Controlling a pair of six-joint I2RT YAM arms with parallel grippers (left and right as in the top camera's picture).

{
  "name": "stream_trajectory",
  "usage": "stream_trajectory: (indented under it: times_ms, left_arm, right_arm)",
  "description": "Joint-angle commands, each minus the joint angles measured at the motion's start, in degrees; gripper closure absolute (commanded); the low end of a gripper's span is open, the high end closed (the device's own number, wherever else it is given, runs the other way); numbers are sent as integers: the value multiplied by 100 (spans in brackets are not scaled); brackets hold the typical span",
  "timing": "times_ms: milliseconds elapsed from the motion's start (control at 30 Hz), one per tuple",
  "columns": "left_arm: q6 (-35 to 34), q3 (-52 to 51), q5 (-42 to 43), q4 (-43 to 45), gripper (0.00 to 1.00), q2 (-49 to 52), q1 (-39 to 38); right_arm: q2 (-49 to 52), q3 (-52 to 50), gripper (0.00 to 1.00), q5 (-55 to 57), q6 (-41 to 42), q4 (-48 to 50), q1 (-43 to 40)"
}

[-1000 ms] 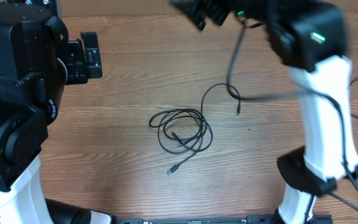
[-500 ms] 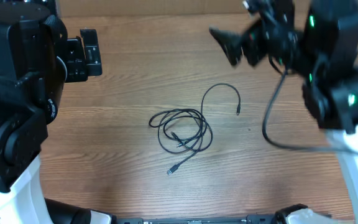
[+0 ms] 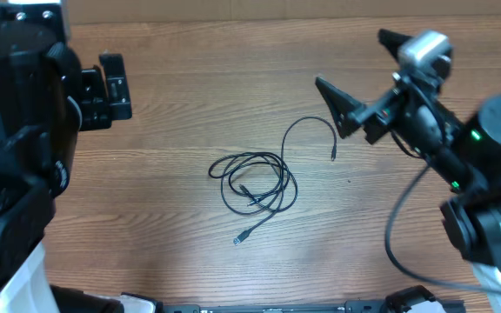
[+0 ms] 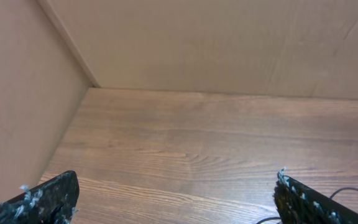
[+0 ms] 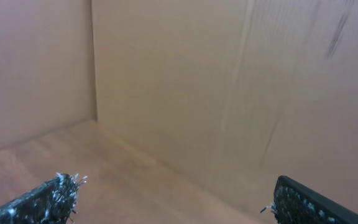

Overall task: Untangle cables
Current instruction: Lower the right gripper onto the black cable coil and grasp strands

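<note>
- The cables (image 3: pixel 259 193) lie in the middle of the table (image 3: pixel 190 252), with a loose coil of overlapping loops on the left of the bundle.
- One silver-tipped plug (image 3: pixel 237 240) trails toward the near side, and a free tail (image 3: pixel 310 120) arcs off to the far right and ends in a second plug (image 3: pixel 332 156).
- The bundle's long axis runs on a diagonal, from near-left to far-right.
- The right gripper (image 3: pixel 349 57) is spread wide and empty. It sits above the table, far and to the right of the coil, and the tail's plug is near its lower finger, just to the near-left.
- Its wrist view shows only the cardboard walls and bare table top, so it is not aimed at the cords yet.
- The left gripper (image 3: pixel 111 87) is also released and empty, well apart on the far left. A sliver of cord shows at the near-right edge of its view.
- The right arm is nearer the free tail, which looks like the likelier first grasp.
</note>
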Motion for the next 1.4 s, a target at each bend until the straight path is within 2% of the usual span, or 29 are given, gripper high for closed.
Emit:
stream_trajectory:
  times_ms: [0, 133, 400, 500, 567, 733, 1033, 1233, 1367]
  left_arm:
    - [-63, 50, -63, 9, 0, -157, 24]
    - [-61, 50, -33, -31, 0, -162, 24]
    - [-57, 50, -37, -52, 0, -160, 24]
    - [-57, 50, -37, -61, 0, -160, 24]
    - [-55, 50, -37, -74, 0, -160, 24]
    - [-37, 50, -42, -79, 0, -160, 24]
    - [-39, 50, -42, -138, 0, -155, 24]
    - [-39, 50, -39, -162, 0, -155, 24]
    - [-39, 50, -39, -186, 0, -155, 24]
  right_arm:
    - [621, -295, 0, -9, 363, -269, 149]
    - [1451, -413, 0, -452, -365, -796, 457]
    - [3130, -413, 0, -1943, -400, -699, 719]
    - [3526, -413, 18, -2059, -404, -638, 737]
    - [3744, -413, 20, -2020, -407, -680, 763]
    - [3991, -415, 22, -1980, -732, -1038, 776]
    - [4015, -463, 22, -1554, -2579, -2177, 826]
    - [4026, -699, 20, -1377, -2608, -2039, 828]
    - [4183, -844, 23, -1379, -2605, -1917, 828]
